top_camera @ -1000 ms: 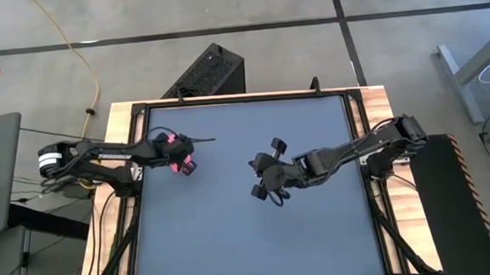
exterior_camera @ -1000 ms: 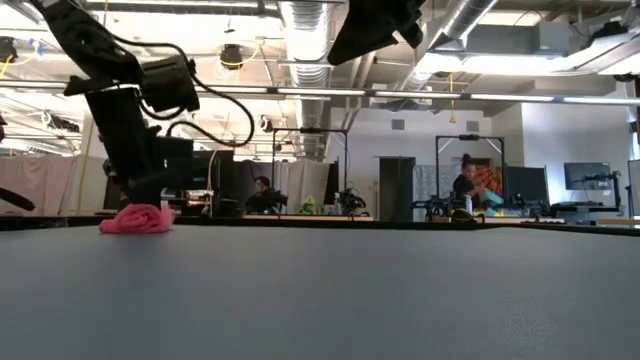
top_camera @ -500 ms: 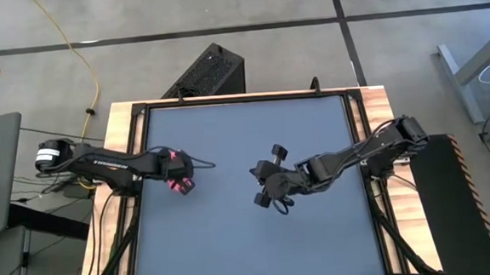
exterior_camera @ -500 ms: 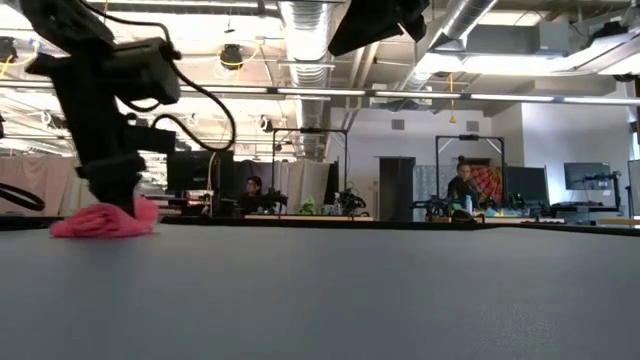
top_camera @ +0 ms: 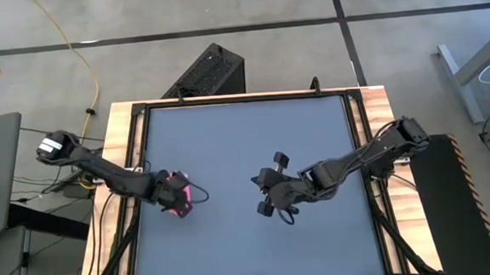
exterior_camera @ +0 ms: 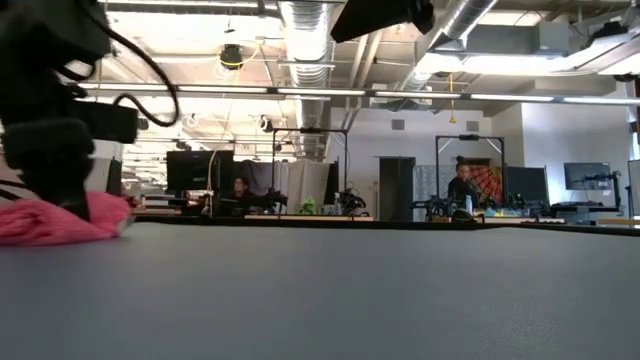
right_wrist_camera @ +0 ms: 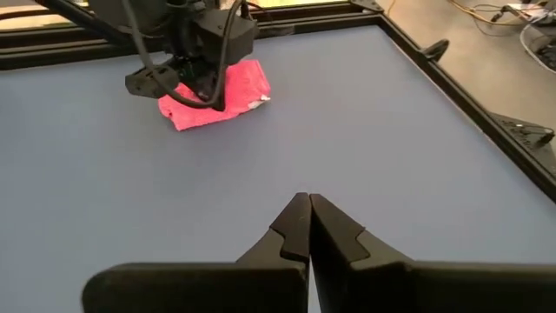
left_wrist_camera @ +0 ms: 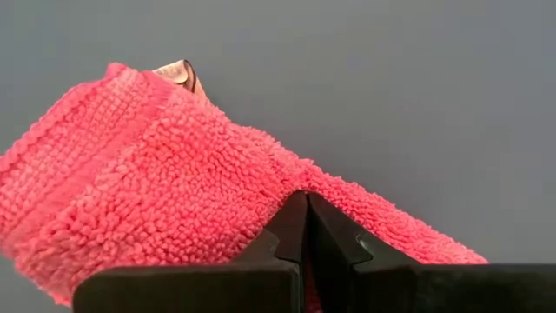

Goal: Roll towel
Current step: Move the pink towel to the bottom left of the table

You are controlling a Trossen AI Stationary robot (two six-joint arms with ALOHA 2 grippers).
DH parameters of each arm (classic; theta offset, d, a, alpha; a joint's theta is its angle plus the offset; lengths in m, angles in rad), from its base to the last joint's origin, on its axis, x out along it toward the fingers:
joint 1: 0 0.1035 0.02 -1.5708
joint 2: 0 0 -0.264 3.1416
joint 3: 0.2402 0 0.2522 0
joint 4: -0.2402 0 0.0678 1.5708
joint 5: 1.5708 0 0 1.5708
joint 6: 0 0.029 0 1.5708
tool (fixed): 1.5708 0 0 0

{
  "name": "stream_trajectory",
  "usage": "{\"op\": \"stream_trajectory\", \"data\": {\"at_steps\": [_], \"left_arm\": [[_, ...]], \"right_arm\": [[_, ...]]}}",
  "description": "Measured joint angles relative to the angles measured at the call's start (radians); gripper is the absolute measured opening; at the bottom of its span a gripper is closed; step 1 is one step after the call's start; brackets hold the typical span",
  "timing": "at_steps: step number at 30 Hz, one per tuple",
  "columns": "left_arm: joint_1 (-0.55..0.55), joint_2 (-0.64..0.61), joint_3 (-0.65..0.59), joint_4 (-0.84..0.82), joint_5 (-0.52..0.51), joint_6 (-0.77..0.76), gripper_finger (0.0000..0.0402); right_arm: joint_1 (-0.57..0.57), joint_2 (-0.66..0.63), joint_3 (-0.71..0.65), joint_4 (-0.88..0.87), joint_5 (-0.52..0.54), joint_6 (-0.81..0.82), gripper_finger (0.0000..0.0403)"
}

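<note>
The towel is lying bunched near the left side of the table, a small pink heap with a folded, thick edge and a tag poking out at one end in the left wrist view. It is looking more crumpled than rolled; no neat cylinder is showing.

The left gripper is sitting right on the towel, fingers pinched together on a fold of the cloth. From overhead the arm is covering much of the fabric, so how much of the towel is actually caught is hard to judge.

The right gripper is hovering above the middle of the table, well apart from the towel, fingers closed on nothing.

Risks from here: with only a small fold in the pinch, the cloth is likely to drag or bunch further rather than turn over itself, since nothing is pinning the free end. A slipping pinch would let the layers spring open.
</note>
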Motion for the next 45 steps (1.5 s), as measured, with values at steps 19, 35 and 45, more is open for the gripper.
{"op": "stream_trajectory", "data": {"at_steps": [19,35,45], "left_arm": [[-0.463,0.001,-0.001,0.176,0.072,-0.098,0.0000],[-0.476,0.002,0.008,0.212,-0.013,-0.001,0.0000],[-0.425,0.002,0.073,0.213,0.014,0.169,0.0000]], "right_arm": [[0.006,0.000,0.000,0.012,0.003,0.022,0.0025],[-0.026,0.000,0.000,0.049,0.003,0.017,0.0025],[-0.047,0.000,0.000,0.054,0.002,0.011,0.0025]]}}
